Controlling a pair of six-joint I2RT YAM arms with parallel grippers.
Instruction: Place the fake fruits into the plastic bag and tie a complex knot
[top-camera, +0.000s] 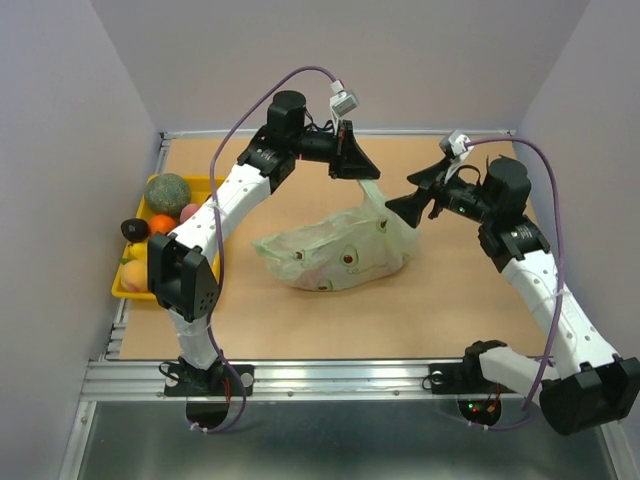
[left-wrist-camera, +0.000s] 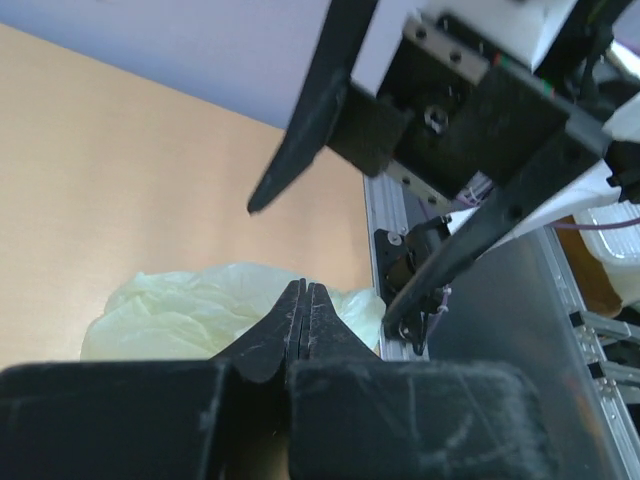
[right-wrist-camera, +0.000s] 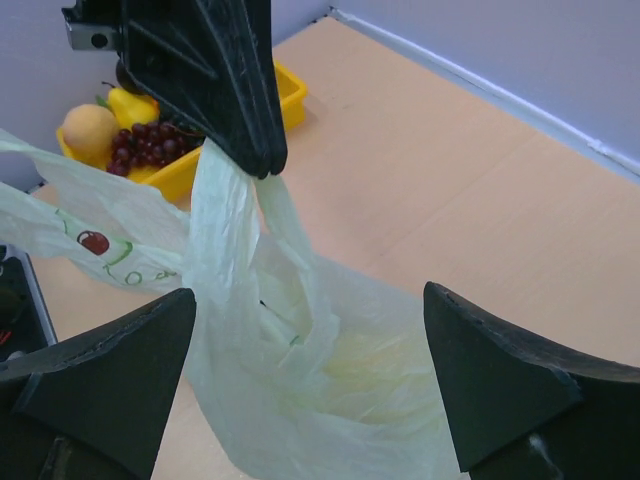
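The pale green plastic bag (top-camera: 335, 250) lies crumpled mid-table. My left gripper (top-camera: 362, 172) is shut on one bag handle (right-wrist-camera: 222, 195) and holds it up off the table; its closed fingertips (left-wrist-camera: 303, 292) show over the bag (left-wrist-camera: 190, 310) in the left wrist view. My right gripper (top-camera: 408, 195) is open and empty, just right of that handle, its jaws either side of the bag (right-wrist-camera: 340, 390). The fake fruits sit in the yellow tray (top-camera: 122, 285): green melon (top-camera: 167, 192), orange (top-camera: 162, 223), grapes (right-wrist-camera: 150, 140), yellow pepper (right-wrist-camera: 130, 105). No knot is in view.
The tray stands at the table's left edge by the left arm's base. Purple walls close in the back and sides. A metal rail (top-camera: 330, 378) runs along the near edge. Both arms' cables loop above the table.
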